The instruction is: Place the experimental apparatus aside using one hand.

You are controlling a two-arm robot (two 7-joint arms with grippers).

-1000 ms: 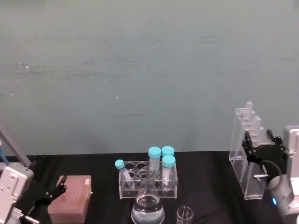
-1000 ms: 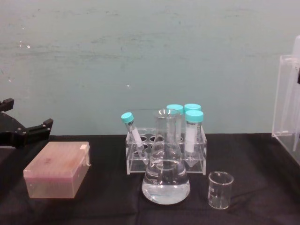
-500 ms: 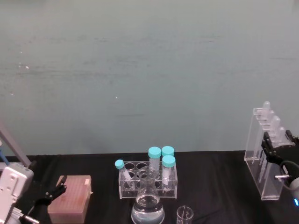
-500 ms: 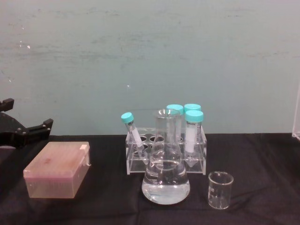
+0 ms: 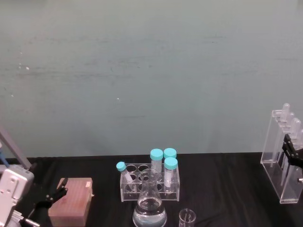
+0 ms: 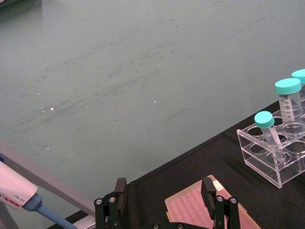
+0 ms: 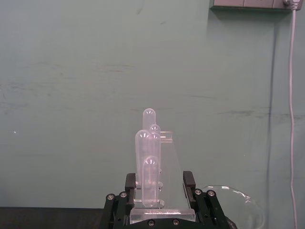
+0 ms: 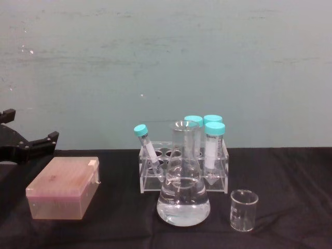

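1. Holds the tall rack (image 5: 272, 165) in the right claw (image 5: 294, 147), far out at 3 o'clock of the table (image 5: 222, 189); fingers (image 7: 131, 185) closed in against both sides of the rack's lower part.
2. Tall rack upright, with long round-topped glass tubes standing in it; cannot tell whether its base touches the table.
3. At 6 o'clock, centre front: flask (image 8: 183, 193), upright, with clear liquid in its lower part, well apart from either claw.
4. At 3 o'clock of the flask, near it but apart: beaker (image 8: 244, 209), upright.
5. At 12 o'clock of the flask, just behind it: low rack (image 8: 182, 171) with four teal-capped tubes, one of them leaning.
6. Rests the left claw (image 6: 163, 188) at 9 o'clock of the table, spread wide and gripping nothing, just beside the pink box (image 8: 64, 188).
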